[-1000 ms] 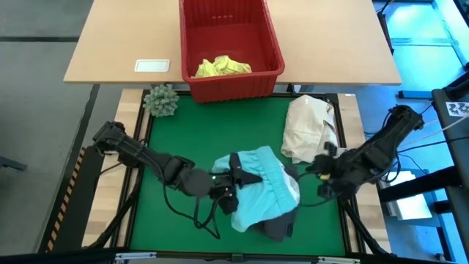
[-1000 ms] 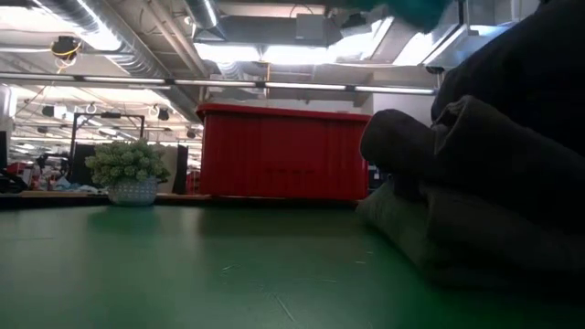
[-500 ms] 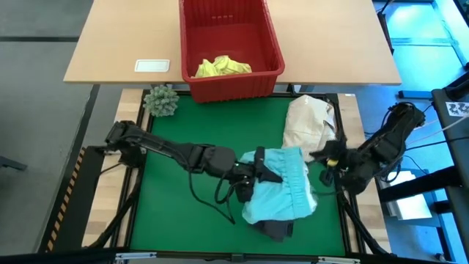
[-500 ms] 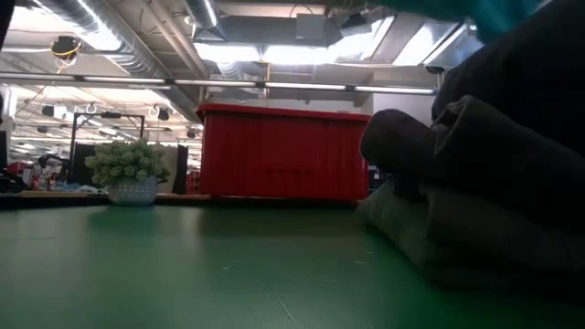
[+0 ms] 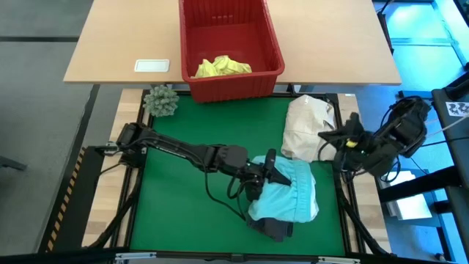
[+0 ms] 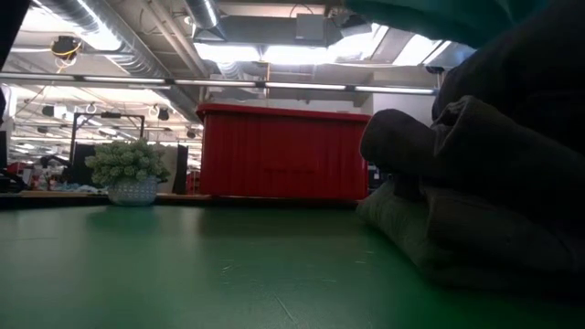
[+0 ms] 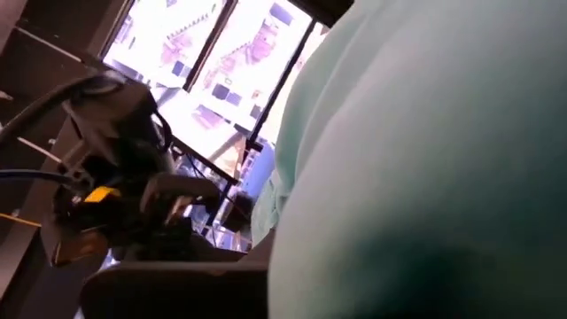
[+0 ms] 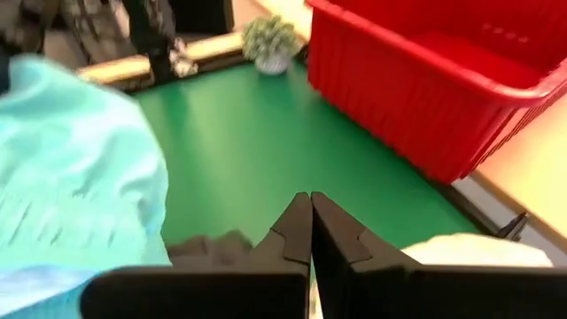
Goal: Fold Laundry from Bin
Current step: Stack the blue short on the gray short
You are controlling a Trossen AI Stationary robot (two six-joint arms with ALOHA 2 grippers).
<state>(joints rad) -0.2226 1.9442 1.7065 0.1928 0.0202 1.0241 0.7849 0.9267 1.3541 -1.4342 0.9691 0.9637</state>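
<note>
While your left gripper [image 5: 272,174] reaches across the green mat [image 5: 198,147], its fingers are pinched tight on the edge of the light turquoise-blue garment [image 5: 289,194]. You can see that soft blue cloth fill most of the left wrist view, right up against the camera. The blue garment lies draped over a dark garment [image 5: 272,229] near the front right part of the mat. Only a small dark bit peeks out from under it in the high view. In the low view, the dark folds sit big and close on the mat.

Your right gripper [image 5: 326,137] is off to the right side, up above the edge of the mat, just beside the cream-white bundle [image 5: 308,126]. Its fingers [image 8: 297,229] are pressed together and hold nothing. You can see that clearly in the right wrist view.

The red bin [image 5: 229,45] stands on the wooden counter [image 5: 124,40], behind the mat. A bright yellow garment [image 5: 222,67] lies crumpled in the bin, near its front wall. A small green potted plant [image 5: 160,100] sits at the back left corner of the mat. A small white card [image 5: 152,65] lies on the counter, to the left of the bin.
</note>
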